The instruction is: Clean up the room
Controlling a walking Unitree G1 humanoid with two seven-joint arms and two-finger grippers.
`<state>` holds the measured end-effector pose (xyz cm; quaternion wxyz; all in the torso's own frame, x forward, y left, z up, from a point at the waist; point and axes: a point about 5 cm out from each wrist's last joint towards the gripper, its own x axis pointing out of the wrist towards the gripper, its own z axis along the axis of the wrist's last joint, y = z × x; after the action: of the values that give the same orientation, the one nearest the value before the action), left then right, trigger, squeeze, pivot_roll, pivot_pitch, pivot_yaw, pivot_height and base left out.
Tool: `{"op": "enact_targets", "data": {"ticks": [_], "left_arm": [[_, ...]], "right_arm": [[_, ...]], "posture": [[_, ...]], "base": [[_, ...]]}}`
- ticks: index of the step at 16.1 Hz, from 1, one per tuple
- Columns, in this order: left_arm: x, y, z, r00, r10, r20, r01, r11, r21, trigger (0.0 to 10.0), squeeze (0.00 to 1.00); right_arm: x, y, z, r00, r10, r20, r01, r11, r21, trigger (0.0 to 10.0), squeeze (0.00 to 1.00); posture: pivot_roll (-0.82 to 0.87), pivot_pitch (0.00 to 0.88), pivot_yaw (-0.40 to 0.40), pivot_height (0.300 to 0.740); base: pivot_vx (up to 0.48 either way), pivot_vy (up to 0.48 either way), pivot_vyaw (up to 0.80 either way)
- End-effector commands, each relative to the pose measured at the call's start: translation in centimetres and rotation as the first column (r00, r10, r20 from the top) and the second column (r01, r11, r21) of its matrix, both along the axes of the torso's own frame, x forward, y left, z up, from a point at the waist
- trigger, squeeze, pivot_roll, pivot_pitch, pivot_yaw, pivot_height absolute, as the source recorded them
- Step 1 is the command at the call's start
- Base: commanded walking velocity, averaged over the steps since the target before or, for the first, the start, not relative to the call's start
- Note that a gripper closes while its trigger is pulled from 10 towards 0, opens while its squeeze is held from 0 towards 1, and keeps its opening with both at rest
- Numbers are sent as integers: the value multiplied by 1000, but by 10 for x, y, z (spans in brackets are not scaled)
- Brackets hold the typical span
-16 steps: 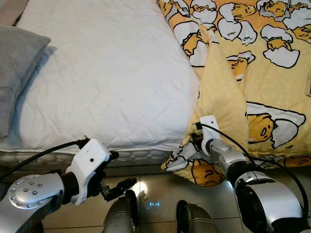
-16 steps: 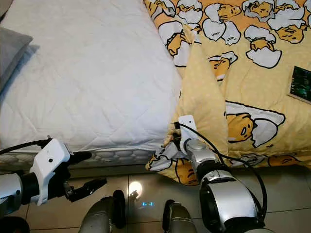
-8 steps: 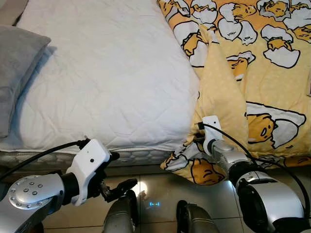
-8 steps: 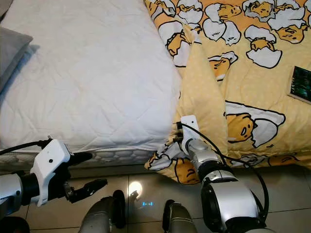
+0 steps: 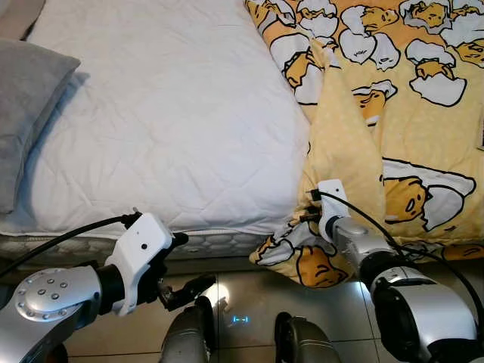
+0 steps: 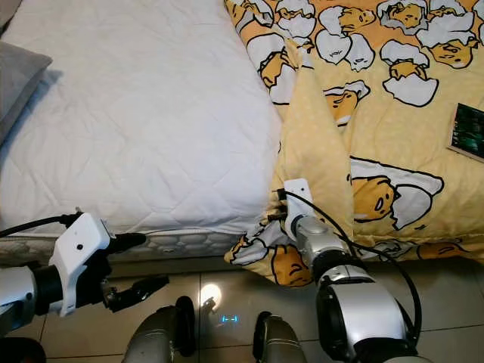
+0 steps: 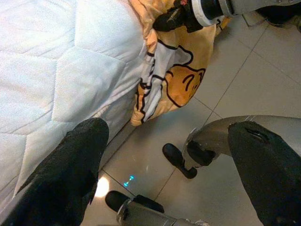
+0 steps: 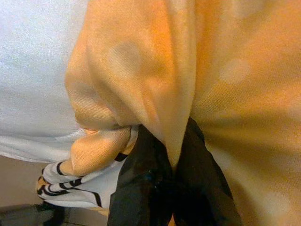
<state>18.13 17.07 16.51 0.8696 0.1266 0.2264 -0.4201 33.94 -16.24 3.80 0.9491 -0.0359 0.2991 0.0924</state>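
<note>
My right gripper (image 8: 171,165) is clenched on a fold of the blanket (image 5: 408,121), right at the bed's (image 5: 166,128) near edge where the cloth spills over the mattress side toward the floor (image 5: 242,295). In the right wrist view the two black fingers (image 8: 146,160) pinch a thin ridge of yellow fabric between them; the bite looks shallow, only the fold's crest.

That is my main worry. If I pull hard or fast, I judge that the thin fold could slide out of the pinch and the corner would drop to the tiles. The weight of the rest of the blanket, spread over the right half of the bed, would work against me, and a sideways drag might bunch it instead of spreading it. The hanging corner with the egg print lies just below my grip, near the floor, and could trail or catch on the mattress edge. A small dark card (image 6: 470,130) rests on the blanket farther right; tugging could tip it off.

My left gripper (image 5: 181,291) hangs low in front of the mattress side, over the floor, fingers spread and holding nothing, well apart from the blanket. The bare white half of the bed lies between it and the cloth, with a grey pillow (image 5: 26,113) at the far left.
</note>
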Motion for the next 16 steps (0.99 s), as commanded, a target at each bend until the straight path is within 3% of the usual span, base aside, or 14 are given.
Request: {"op": "enact_targets", "data": {"ticks": [1, 4, 7, 8, 9, 10, 11, 13, 14, 15, 16], "left_arm": [[-1, -1, -3, 1000, -8, -12, 8, 1000, 8, 10000, 0], [1, -3, -4, 1000, -11, -7, 11, 1000, 1, 10000, 0], [4, -3, -6, 1000, -12, 2, 12, 1000, -3, 10000, 0], [4, -2, -6, 1000, -13, 2, 13, 1000, -3, 10000, 0], [4, -4, -6, 1000, -16, 3, 16, 1000, -5, 10000, 0], [4, -4, -6, 1000, -18, 3, 18, 1000, -6, 10000, 0], [5, -6, -7, 1000, -23, 3, 23, 1000, -10, 10000, 0], [5, -8, -8, 999, -33, 5, 33, 999, -11, 10000, 0], [6, -8, -8, 999, -35, 7, 35, 999, -10, 10000, 0], [6, -8, -8, 999, -36, 9, 36, 999, -8, 10000, 0], [6, -8, -8, 999, -38, 12, 38, 999, -6, 10000, 0]], "right_arm": [[-4, 2, -3, 1000, 25, 3, -26, 998, 53, 0, 0], [-7, 11, -4, 990, 137, 30, -140, 981, 136, 0, 0], [-16, 26, -1, 933, 343, 111, -361, 880, 309, 0, 0], [-26, 36, -5, 877, 467, 114, -474, 798, 372, 0, 0], [-47, 49, -13, 740, 663, 112, -645, 653, 397, 0, 0], [-56, 53, -16, 681, 724, 109, -696, 595, 402, 0, 0], [-80, 58, -25, 512, 855, 75, -799, 443, 405, 0, 0], [-101, 58, -36, 358, 934, 12, -870, 329, 368, 0, 0], [-98, 59, -39, 376, 926, 2, -886, 359, 295, 0, 0], [-97, 59, -39, 384, 923, -6, -889, 371, 269, 10000, 0], [-95, 59, -38, 393, 920, -20, -891, 386, 239, 10000, 0]], "posture": [[149, 245, 19, 740], [142, 234, 21, 740], [128, 206, 22, 740], [123, 205, 23, 740], [120, 204, 26, 740], [120, 204, 26, 740], [118, 207, 29, 740], [118, 207, 31, 740], [118, 206, 31, 740], [118, 206, 31, 740], [120, 204, 31, 740]], "base": [[0, 0, 0], [0, 0, 0], [0, 0, 0], [0, 0, 0], [0, 0, 0], [0, 0, 0], [0, 0, 0], [0, 0, 0], [0, 0, 0], [0, 0, 0], [0, 0, 0]]}}
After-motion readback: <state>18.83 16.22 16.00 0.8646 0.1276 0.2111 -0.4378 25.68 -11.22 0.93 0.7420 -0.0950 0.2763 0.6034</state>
